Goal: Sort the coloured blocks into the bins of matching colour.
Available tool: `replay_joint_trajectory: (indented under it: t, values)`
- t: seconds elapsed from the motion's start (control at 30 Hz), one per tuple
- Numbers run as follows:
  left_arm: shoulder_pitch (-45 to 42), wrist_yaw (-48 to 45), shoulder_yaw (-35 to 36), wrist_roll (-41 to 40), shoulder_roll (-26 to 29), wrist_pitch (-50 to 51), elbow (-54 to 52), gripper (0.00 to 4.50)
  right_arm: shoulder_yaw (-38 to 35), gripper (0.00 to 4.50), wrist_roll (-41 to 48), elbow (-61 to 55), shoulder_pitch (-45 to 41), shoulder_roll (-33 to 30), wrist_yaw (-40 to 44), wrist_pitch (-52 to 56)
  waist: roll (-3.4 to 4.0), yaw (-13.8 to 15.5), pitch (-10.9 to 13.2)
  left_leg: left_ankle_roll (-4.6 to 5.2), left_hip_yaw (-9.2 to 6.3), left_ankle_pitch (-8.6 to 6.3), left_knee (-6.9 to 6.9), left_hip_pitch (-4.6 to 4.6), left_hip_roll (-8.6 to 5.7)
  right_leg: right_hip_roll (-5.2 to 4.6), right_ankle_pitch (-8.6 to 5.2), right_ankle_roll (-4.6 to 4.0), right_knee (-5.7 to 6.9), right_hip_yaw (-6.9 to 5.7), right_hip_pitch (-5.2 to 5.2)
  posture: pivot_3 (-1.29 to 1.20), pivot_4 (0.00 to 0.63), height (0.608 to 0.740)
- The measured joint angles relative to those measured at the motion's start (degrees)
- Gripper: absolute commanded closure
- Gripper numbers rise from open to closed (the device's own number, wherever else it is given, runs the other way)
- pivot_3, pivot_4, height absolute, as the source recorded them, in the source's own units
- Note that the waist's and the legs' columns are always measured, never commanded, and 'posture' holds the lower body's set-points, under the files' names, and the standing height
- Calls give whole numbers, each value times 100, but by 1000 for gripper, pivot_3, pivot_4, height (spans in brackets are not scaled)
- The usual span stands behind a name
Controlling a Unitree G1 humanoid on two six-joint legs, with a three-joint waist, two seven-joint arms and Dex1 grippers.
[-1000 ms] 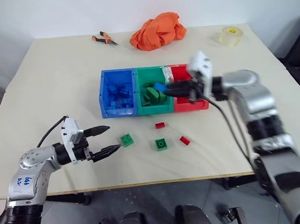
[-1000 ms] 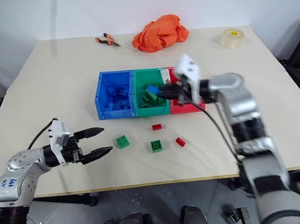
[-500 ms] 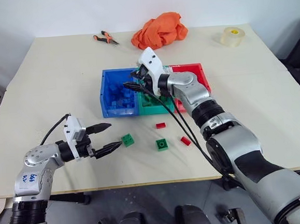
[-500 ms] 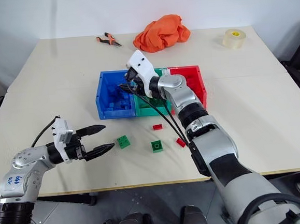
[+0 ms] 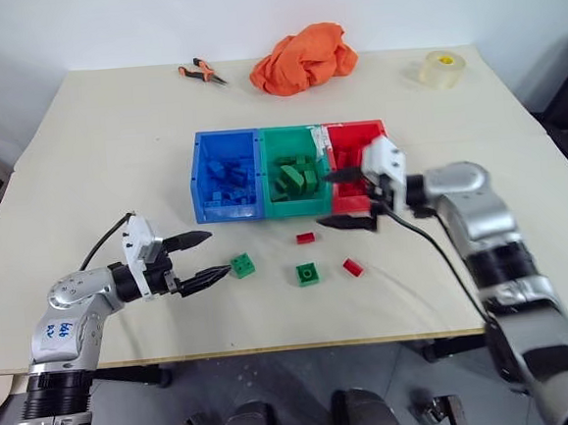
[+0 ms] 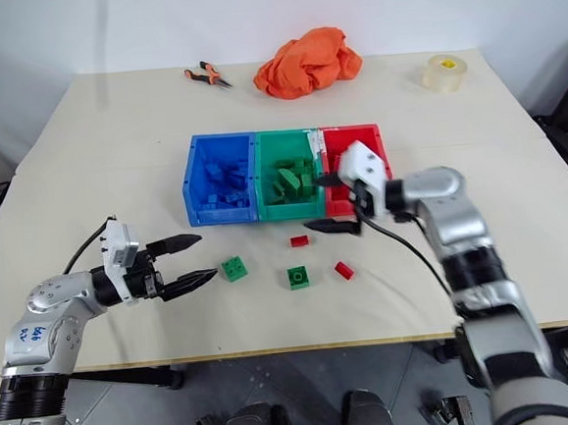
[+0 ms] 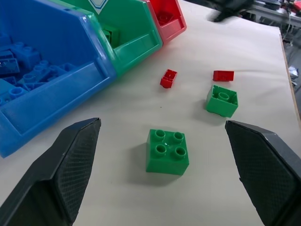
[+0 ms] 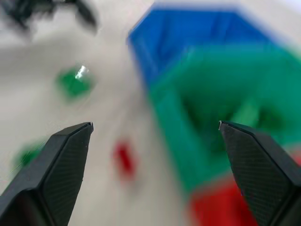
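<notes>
Three joined bins stand mid-table: blue (image 5: 227, 210), green (image 5: 298, 207) and red (image 5: 356, 126), the blue and green ones holding several blocks. Loose on the table in front of them lie two green blocks (image 5: 242, 266) (image 5: 307, 273) and two red blocks (image 5: 305, 237) (image 5: 352, 265). My left gripper (image 5: 205, 258) stands open and level just left of the nearer green block (image 7: 167, 151), which lies just ahead of its spread fingertips. My right gripper (image 5: 340, 198) is open and empty at the red bin's front wall, pointing left.
At the table's far edge lie an orange cloth (image 5: 301, 58), orange-handled pliers (image 5: 199, 73) and a tape roll (image 5: 440, 68). The table's front edge runs close below the loose blocks.
My right gripper, shut on a blue block a second ago, swung left over the blue bin, opened, and came back right and down to the red bin's front, empty. The left arm held still.
</notes>
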Motion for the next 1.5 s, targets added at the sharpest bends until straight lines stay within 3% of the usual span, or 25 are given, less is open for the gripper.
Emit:
replay_joint_trajectory:
  t: [0.13, 0.27, 0.4, 0.67, 0.77, 1.1, 1.33, 1.5]
  values:
    - [-41, -174, 41, 0, 19, -201, 189, 0, -280, 37, 49, -623, 950, -1049, 101, 487, -1, 4, -1, 0, 18, 0, 0, 4, 5, -1, 0, -1, -20, 0, 4, 0, 150, 740]
    - [-46, -226, 47, 0, 48, -243, 200, 0, -518, 37, 38, -1342, 2003, -1595, -100, 923, -1, 4, -1, 0, 25, 0, -5, 4, 9, -3, -1, -2, -36, 0, 8, 0, 150, 740]
    - [-45, -219, 43, 0, 47, -237, 193, 0, -417, 37, 28, -1971, 2230, -1426, -627, 1332, -1, -10, -1, -2, 34, 1, -4, 8, 15, -2, -2, -3, -39, 1, 8, 0, 150, 740]
    - [51, -105, 33, -2, 2, -130, 8, 0, 373, 37, -105, -2241, 1793, -419, -1491, 1874, -2, 81, -1, 0, 26, 0, 2, 2, 7, -8, -2, -3, -38, 2, 8, 0, 150, 740]
    - [165, -28, 40, -9, -19, -74, -181, 0, 700, 623, -275, -2001, 1598, -219, -1625, 1822, -2, 134, -1, 1, 23, 0, 3, 1, 3, -10, -2, -3, -37, 3, 7, 0, 150, 740]
    - [484, 155, 179, -46, -18, 17, -523, 0, 805, 4061, -393, -1885, 1533, -423, -1469, 1518, -7, 134, -5, 2, 22, -1, 3, 3, 4, -7, -2, -3, -37, 0, 10, 0, 150, 740]
    - [563, 226, 185, -56, -19, 20, -553, 0, 620, 4152, -279, -1917, 1556, -665, -1321, 1497, -8, 137, -5, 3, 21, -1, 3, 3, 5, -7, -2, -3, -39, -2, 13, 0, 150, 740]
    - [506, 237, 166, -76, -54, 19, -553, 0, 233, 4152, -70, -1235, 276, -317, -1516, 1509, -4, 80, -3, 0, 31, 1, 2, 4, 14, 1, -3, -6, -48, -3, 10, 0, 150, 740]
